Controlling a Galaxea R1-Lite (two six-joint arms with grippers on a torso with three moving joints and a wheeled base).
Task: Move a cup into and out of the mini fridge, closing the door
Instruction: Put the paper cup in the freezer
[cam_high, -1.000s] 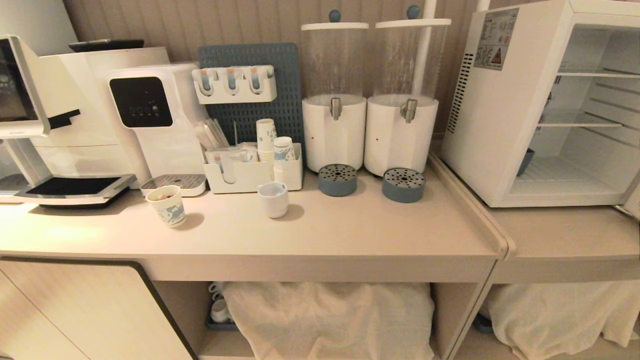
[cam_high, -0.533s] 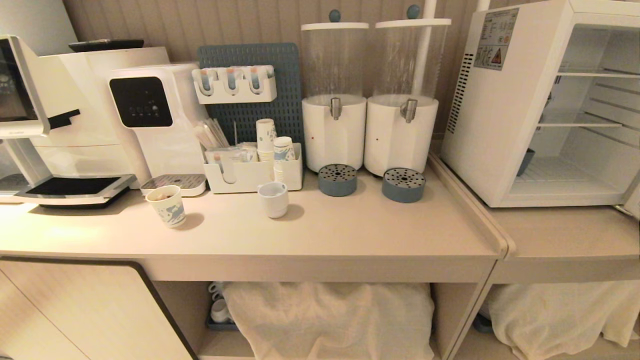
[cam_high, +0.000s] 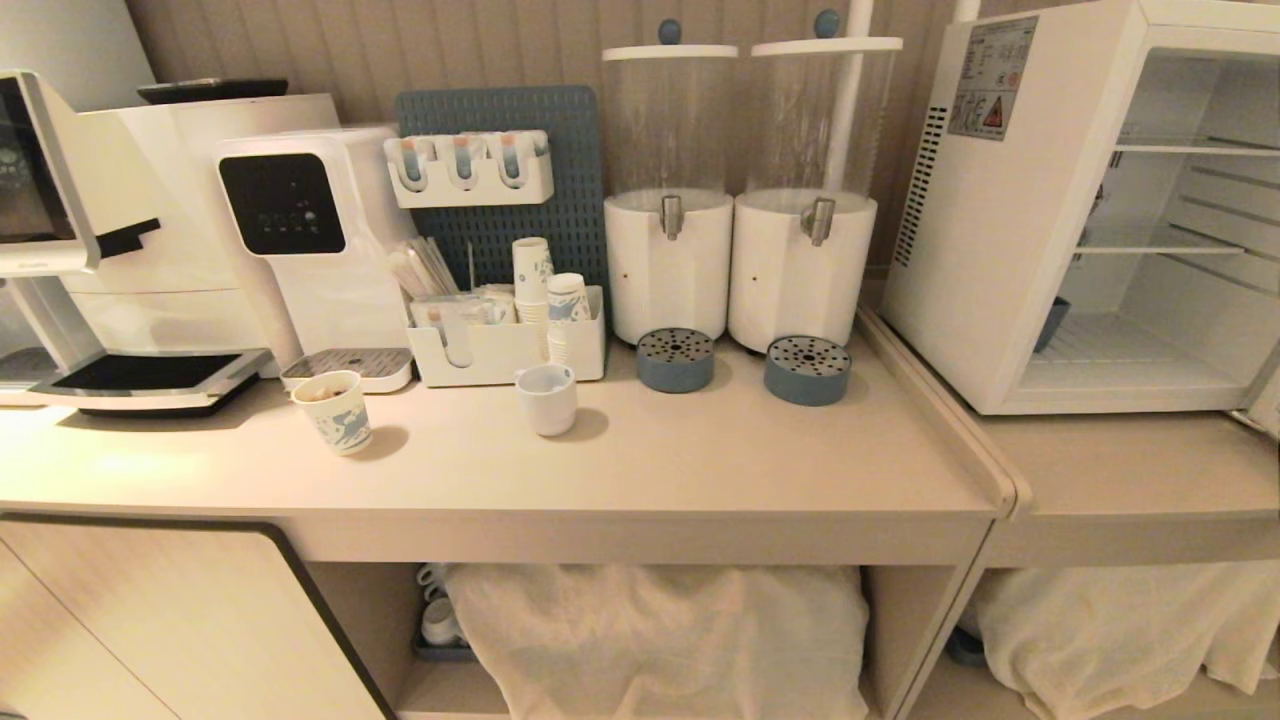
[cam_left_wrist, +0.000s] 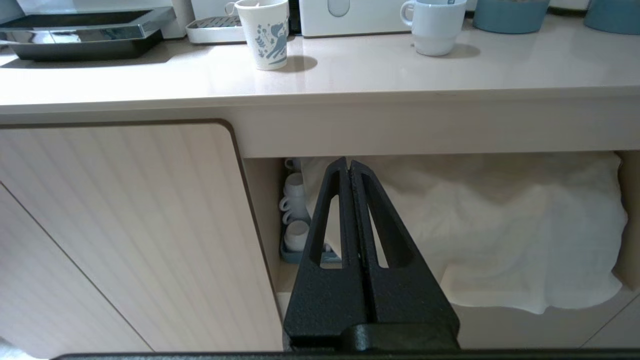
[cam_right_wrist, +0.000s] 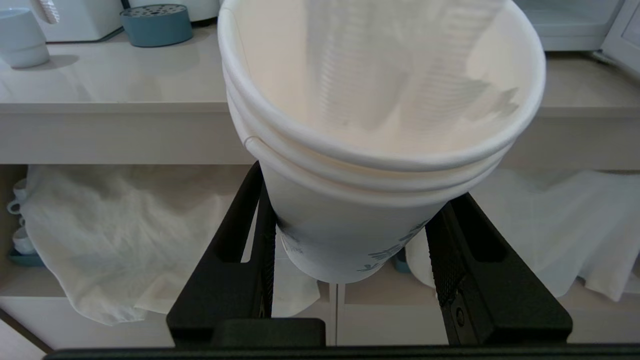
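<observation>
Now – right hand (cam_right_wrist: 350, 250) | clamped round the cup (cam_right_wrist: 380, 140), upright

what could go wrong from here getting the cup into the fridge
1. The tall white paper cup is several nested cups gripped low by the right gripper; the stack could tip or separate.
2. The white mini fridge has thin shelves; the tall cup could catch one going in.

Tall white nested cup (cam_right_wrist: 350, 220) sits upright, pinched in the end effector; mini fridge (cam_high: 1010, 230) is open and nearly empty.
</observation>
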